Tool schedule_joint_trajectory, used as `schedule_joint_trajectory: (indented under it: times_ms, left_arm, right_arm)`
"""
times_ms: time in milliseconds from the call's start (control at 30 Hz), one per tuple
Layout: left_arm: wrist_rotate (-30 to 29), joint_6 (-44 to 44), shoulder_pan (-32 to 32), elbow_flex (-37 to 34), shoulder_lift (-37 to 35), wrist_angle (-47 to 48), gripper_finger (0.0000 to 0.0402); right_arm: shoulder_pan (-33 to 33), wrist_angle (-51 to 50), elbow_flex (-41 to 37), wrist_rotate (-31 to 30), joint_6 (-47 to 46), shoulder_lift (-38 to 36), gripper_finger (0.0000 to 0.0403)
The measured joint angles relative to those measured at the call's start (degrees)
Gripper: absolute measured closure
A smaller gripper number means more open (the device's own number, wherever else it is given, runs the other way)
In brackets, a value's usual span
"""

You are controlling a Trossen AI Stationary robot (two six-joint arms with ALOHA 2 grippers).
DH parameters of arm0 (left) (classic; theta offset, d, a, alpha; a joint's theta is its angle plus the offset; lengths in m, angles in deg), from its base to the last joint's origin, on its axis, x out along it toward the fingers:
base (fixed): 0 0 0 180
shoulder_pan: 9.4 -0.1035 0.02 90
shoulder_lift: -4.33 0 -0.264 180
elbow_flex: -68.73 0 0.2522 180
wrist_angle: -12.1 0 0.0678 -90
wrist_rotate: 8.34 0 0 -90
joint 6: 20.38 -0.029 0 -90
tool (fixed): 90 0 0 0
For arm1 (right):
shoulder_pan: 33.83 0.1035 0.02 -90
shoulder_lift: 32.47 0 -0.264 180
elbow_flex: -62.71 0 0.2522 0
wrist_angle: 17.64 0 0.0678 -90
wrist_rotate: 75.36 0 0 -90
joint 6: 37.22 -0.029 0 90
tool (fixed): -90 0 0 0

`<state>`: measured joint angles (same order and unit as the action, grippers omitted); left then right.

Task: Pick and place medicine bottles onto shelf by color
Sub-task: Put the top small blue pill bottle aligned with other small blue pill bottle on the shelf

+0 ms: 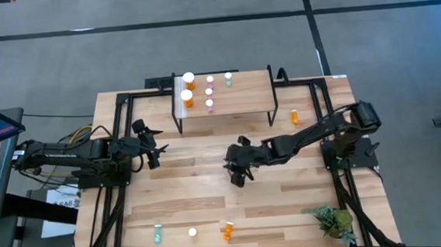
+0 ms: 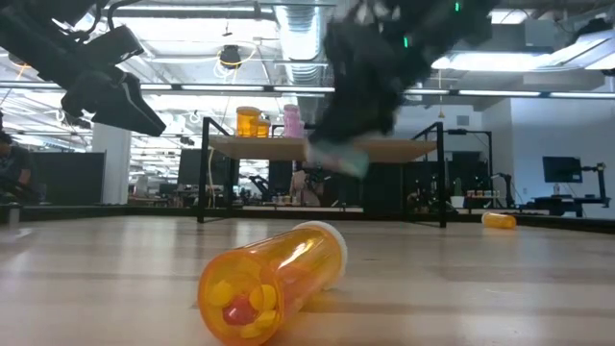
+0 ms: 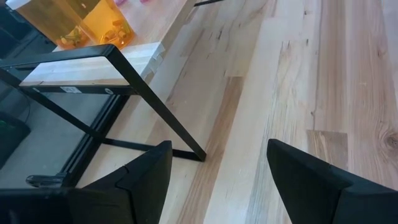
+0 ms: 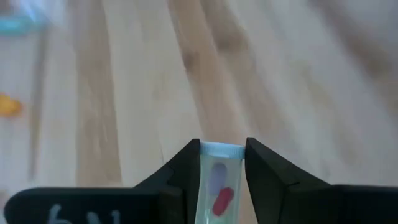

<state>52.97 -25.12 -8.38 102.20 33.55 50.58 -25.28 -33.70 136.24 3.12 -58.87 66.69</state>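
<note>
The right gripper (image 4: 222, 163) is clamped on a small bottle (image 4: 219, 186) — clear-walled, pale teal cap, a red and a greyish pill inside — and it hangs over mid-table, this side of the shelf (image 1: 242, 100). The left gripper (image 3: 217, 171) waits at the left of the table near the shelf's left legs, its fingers standing well apart with nothing between them.

Now the carry. The bottle sits between the fingertips with its cap just past them, so the thing to do, I'd say, is keep it level, rise clear of the shelf's near edge, and come down beside the lone teal-capped bottle (image 1: 228, 78) at the far right of the row — away from the orange pair (image 1: 188, 89) and the pink ones (image 1: 209, 91). Release only once the base is flat on the wood.

The right wrist view alone shows the grip — in the low view the gripper is a dark blur. The high view alone gives the sorting on the shelf, plus strays: an orange bottle (image 1: 295, 117) right of the shelf, and a teal one (image 1: 157, 234), a white cap (image 1: 192, 233) and another orange bottle (image 1: 227, 231) near the front edge. The low view shows that last one lying on its side.
</note>
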Motion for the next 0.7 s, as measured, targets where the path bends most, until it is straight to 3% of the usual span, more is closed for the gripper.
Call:
schedule_joint_trajectory:
  times_ms: [267, 400, 700]
  left_arm:
    - [0.0, 0.0, 0.0, 0.0, 0.0, 0.0, 0.0149]
    - [0.0, 0.0, 0.0, 0.0, 0.0, 0.0, 0.0149]
    - [0.0, 0.0, 0.0, 0.0, 0.0, 0.0, 0.0149]
  right_arm:
    - [-1.1, 16.4, -0.9, -14.0, 15.3, -8.4, 0.0275]
    - [-4.8, 31.1, -4.7, -14.3, 21.1, -10.2, 0.0274]
    - [-14.7, 58.0, -15.8, -11.8, 24.3, -8.7, 0.0274]
